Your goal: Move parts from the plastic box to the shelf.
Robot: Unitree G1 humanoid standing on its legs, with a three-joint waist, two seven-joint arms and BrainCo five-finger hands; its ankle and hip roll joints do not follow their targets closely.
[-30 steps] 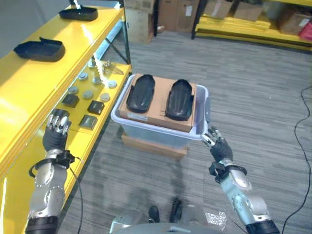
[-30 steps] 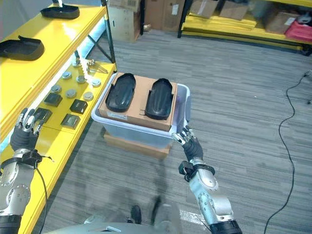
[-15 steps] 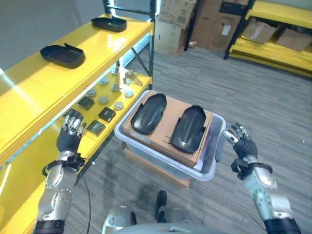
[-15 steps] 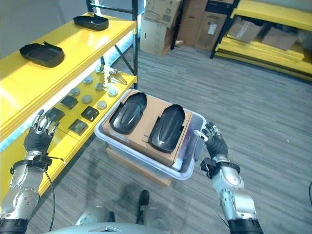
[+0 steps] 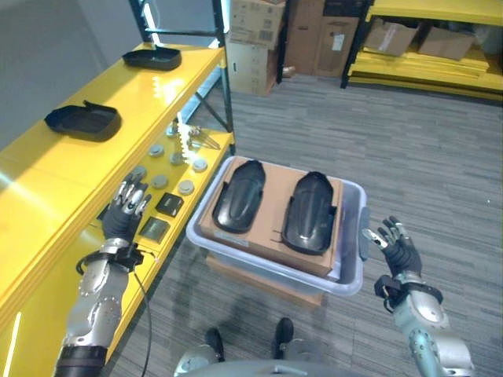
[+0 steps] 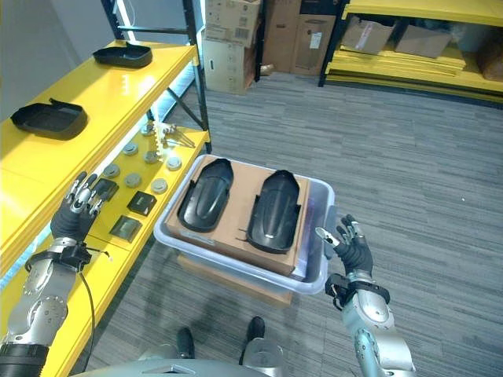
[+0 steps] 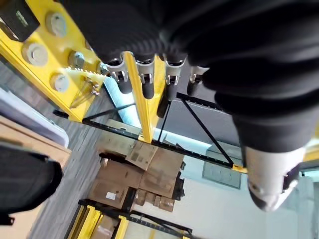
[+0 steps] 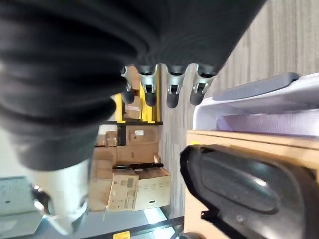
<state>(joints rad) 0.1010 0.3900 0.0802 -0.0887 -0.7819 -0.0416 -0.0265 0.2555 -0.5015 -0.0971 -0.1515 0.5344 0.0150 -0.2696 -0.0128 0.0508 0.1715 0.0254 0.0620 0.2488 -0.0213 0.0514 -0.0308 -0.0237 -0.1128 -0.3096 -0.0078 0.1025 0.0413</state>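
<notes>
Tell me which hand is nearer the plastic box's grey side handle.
Right. The right hand, fingers spread, hovers just beside the grey handle on the plastic box. The left hand is across the box, raised by the yellow shelf.

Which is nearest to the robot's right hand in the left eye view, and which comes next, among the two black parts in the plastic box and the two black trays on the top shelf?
From the right hand:
1. Right black part, on the cardboard's near side.
2. Left black part, beside it.
3. Nearer black tray, on the top shelf's left.
4. Farther black tray, at the shelf's far end.
</notes>
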